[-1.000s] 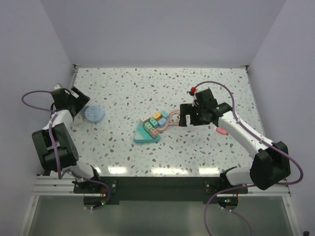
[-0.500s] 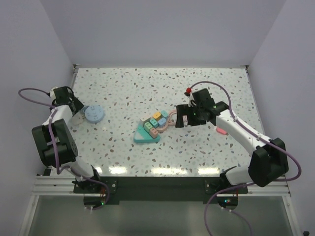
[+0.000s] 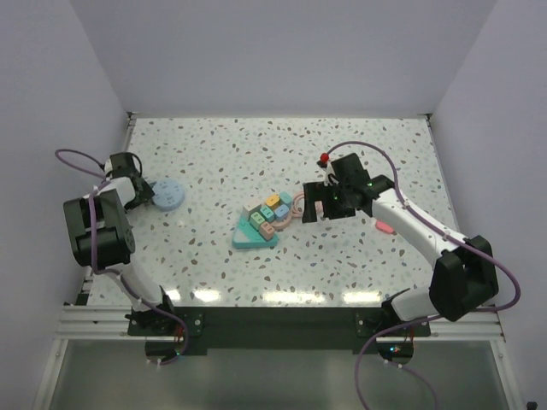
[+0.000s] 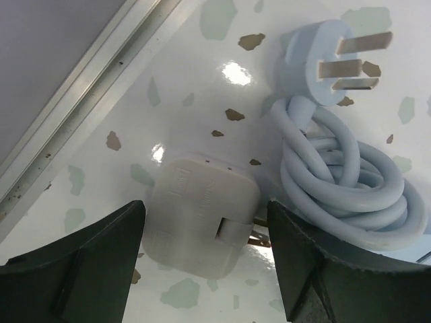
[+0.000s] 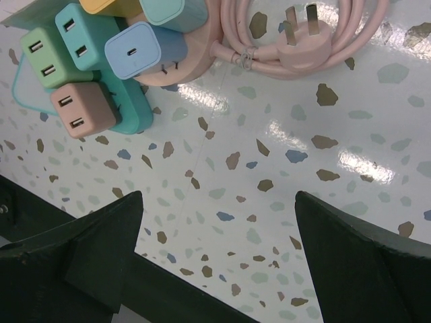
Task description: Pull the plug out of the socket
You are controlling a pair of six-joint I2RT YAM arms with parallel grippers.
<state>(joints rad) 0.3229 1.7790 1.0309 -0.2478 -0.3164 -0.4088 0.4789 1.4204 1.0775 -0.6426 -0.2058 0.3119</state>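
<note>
From above, the right gripper point(image 3: 318, 207) hangs low just beside the pink coiled cable point(image 3: 301, 205). The teal wedge-shaped socket block point(image 3: 255, 237) and its pastel cube plugs point(image 3: 267, 211) lie a little beyond, on its left. The left gripper point(image 3: 144, 195) sits well apart from them, next to a light-blue round cable bundle point(image 3: 165, 195).

In the left wrist view, the left gripper point(image 4: 205, 222) is spread wide and holds nothing. A white square adapter point(image 4: 195, 208) lies loose on the speckled table point(image 4: 202, 101) between its fingers, and the light-blue bundle is just ahead to one side.

In the right wrist view, the right gripper point(image 5: 217, 202) is also wide apart and empty. Ahead of its left finger, the green point(image 5: 44, 57), teal point(image 5: 84, 30) and brown point(image 5: 84, 111) cubes are all seated in the block, the blue one in the pink round base.

By this showing no plug there is gripped or lifted. The grasp and the pull itself both look left to do.
</note>
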